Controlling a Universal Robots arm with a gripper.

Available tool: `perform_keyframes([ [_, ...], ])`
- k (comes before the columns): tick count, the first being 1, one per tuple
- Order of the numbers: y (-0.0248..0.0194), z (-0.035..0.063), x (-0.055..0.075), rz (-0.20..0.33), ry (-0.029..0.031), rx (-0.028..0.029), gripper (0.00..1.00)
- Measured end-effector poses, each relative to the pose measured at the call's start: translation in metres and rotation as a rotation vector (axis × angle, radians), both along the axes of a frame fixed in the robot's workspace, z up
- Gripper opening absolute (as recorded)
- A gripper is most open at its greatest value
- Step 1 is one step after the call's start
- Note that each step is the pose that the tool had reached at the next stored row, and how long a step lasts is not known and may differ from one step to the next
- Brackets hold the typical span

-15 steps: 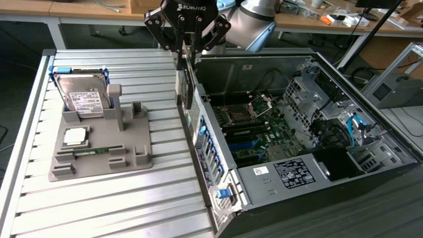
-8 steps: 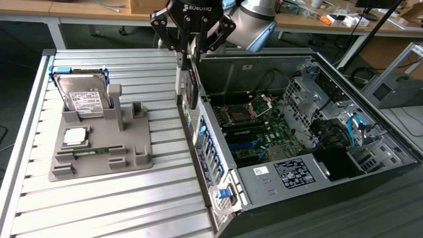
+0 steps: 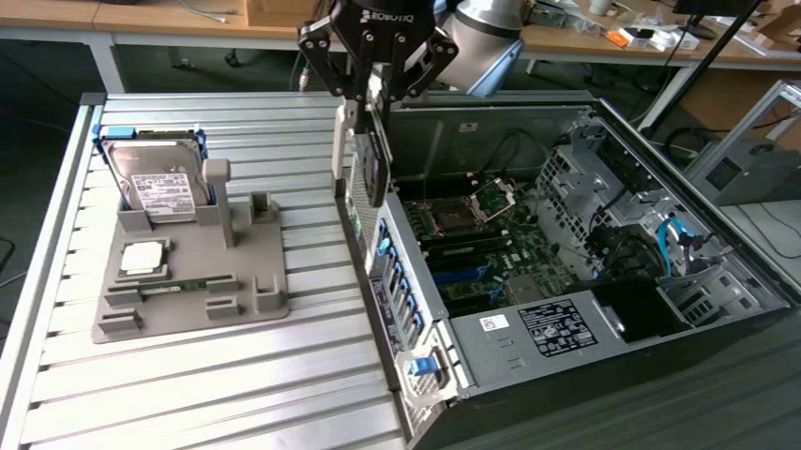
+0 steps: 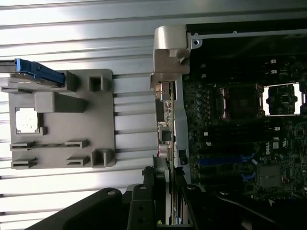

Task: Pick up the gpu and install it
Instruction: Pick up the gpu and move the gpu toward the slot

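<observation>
Gripper (image 3: pixel 370 101): fingers (image 4: pixel 147 194) were drawn partway in and clamped on the gpu's upper edge, one against each flat face.
Gpu (image 3: pixel 363 173): hung straight down from the fingertips, upright and edge-on.
Computer case (image 3: pixel 501 131): lay open below the fingers, its rear wall close under the card. Whether they touched could not be told.
Motherboard (image 3: pixel 489 253): lay inside the case, below the fingers and off to one side.
Gray holder (image 3: pixel 169 319): sat well off to the fingers' other side on the slatted table (image 3: pixel 250 394), carrying a hard drive (image 3: pixel 157 183), a processor (image 3: pixel 144 258) and a memory stick (image 3: pixel 188 284).
</observation>
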State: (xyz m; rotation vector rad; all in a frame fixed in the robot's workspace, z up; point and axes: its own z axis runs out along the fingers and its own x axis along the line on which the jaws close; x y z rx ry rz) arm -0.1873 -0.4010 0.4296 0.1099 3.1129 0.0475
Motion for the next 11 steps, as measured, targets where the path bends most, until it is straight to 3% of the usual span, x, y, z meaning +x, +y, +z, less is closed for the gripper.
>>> perform_keyframes([
  [11,-0.0021,0.0,0.014,0.0,0.0,-0.003,0.27],
])
